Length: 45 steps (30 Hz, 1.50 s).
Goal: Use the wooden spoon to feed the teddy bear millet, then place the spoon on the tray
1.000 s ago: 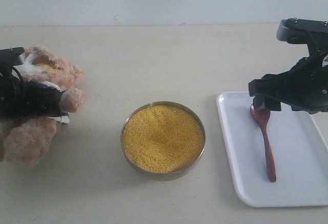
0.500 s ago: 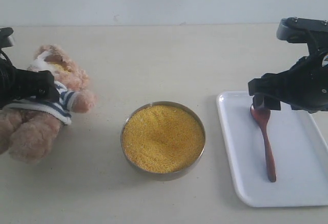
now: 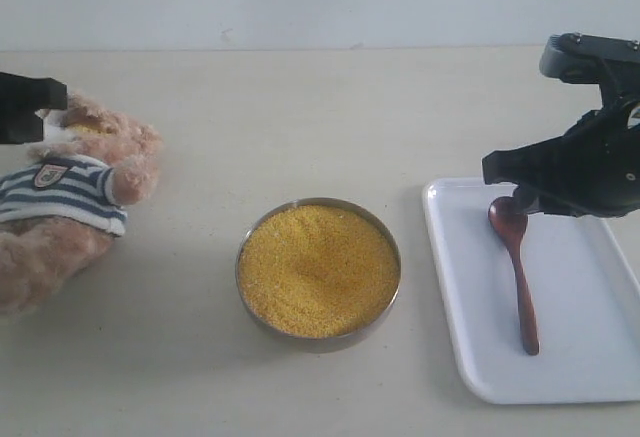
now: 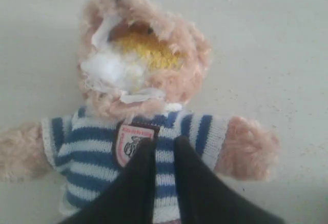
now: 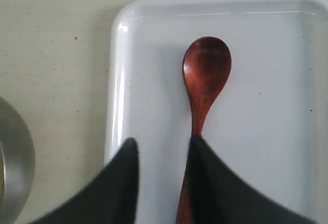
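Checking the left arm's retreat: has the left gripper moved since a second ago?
Yes. The left gripper has pulled back off the teddy bear, farther from the metal bowl.

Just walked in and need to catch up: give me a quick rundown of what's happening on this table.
The wooden spoon lies flat on the white tray, with the right gripper hovering above it, open and holding nothing. On the other side, the teddy bear lies on the table with yellow millet on its face; the left gripper is above its striped shirt, fingers nearly together, gripping nothing. The metal bowl of millet sits between them.
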Each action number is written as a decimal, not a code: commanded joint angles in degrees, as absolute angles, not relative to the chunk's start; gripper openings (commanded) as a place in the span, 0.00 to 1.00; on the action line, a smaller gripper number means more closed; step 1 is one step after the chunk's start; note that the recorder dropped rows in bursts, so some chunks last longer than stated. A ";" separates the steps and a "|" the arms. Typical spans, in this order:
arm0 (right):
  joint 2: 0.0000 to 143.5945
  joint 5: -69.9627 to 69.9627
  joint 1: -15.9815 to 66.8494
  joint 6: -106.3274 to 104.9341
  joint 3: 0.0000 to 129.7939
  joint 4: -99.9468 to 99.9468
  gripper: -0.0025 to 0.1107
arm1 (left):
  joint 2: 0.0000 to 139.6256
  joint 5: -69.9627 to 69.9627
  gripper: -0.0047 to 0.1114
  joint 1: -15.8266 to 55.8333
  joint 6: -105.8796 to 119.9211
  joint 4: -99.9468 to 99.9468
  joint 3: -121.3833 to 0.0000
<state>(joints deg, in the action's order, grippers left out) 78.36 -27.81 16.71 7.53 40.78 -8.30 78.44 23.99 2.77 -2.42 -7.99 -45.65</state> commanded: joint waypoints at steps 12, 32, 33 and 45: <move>63.59 -16.64 16.69 4.70 40.63 -8.19 0.03 | 56.54 13.52 0.07 -1.68 -3.07 -7.68 -45.19; 31.06 4.17 16.69 -1.65 23.64 -8.41 0.03 | 16.25 -5.90 0.07 -1.68 4.53 -7.68 -17.90; 30.51 4.46 16.69 -1.65 23.64 -8.41 0.03 | 15.19 -5.38 0.07 -1.68 4.53 -7.68 -17.56; 29.98 4.86 16.69 -1.65 23.64 -8.41 0.03 | 10.12 -3.99 0.07 -1.68 4.53 -7.68 -17.32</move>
